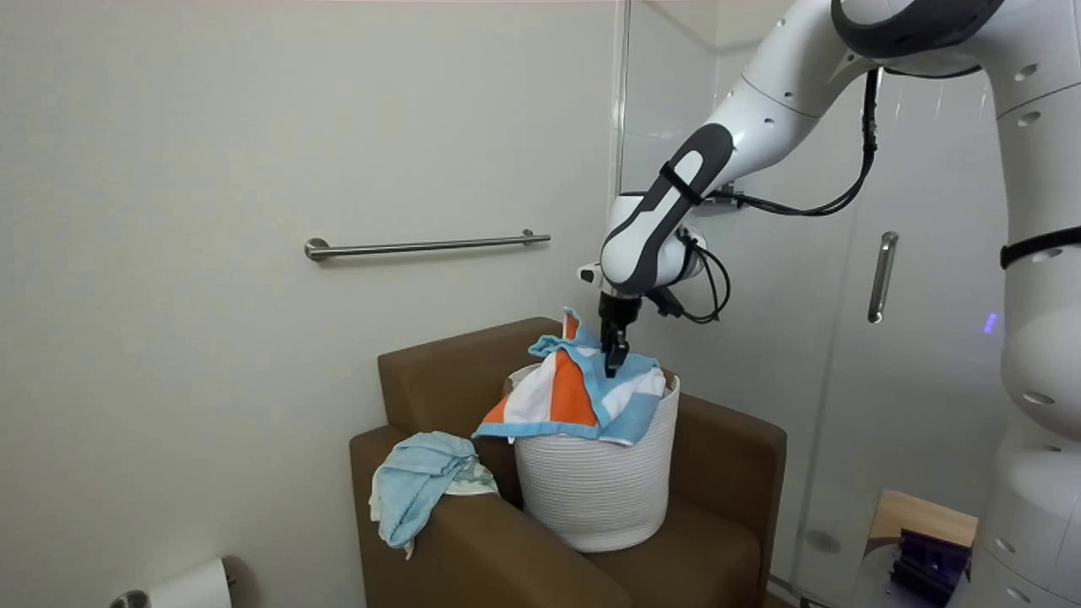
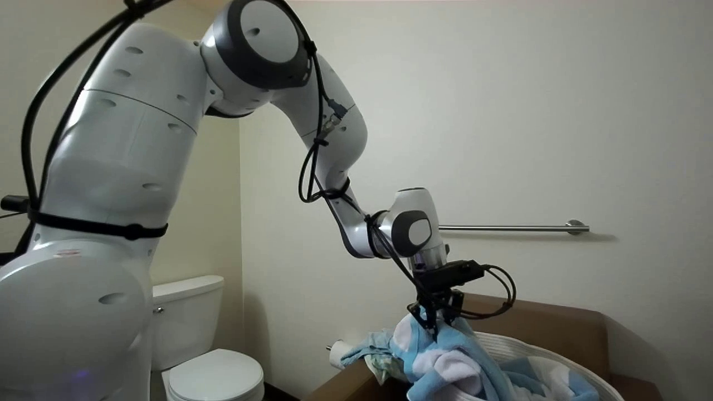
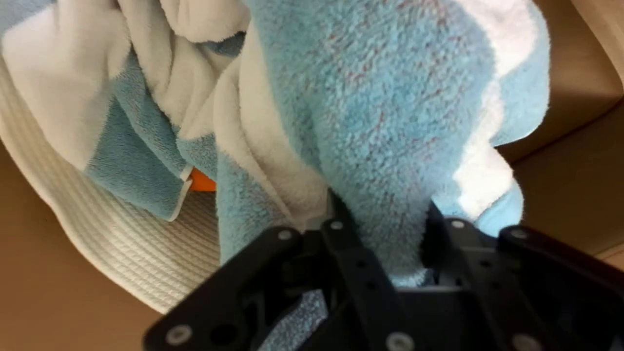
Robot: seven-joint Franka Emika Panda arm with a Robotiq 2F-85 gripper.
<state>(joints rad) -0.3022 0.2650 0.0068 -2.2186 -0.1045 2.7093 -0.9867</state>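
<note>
My gripper points down over a white woven basket and is shut on a light blue, white and orange towel. In the wrist view, a thick blue fold of this towel fills the space between the two fingers. The rest of the cloth drapes over the basket rim and spills down its outside. Bunched blue and white folds hang under the jaws in an exterior view. Cloth hides the inside of the basket for the most part.
The basket stands on a brown armchair. A second pale blue and cream towel lies over the chair's arm. Behind are a wall-mounted metal bar and a glass door with a handle. A toilet stands near the robot's base.
</note>
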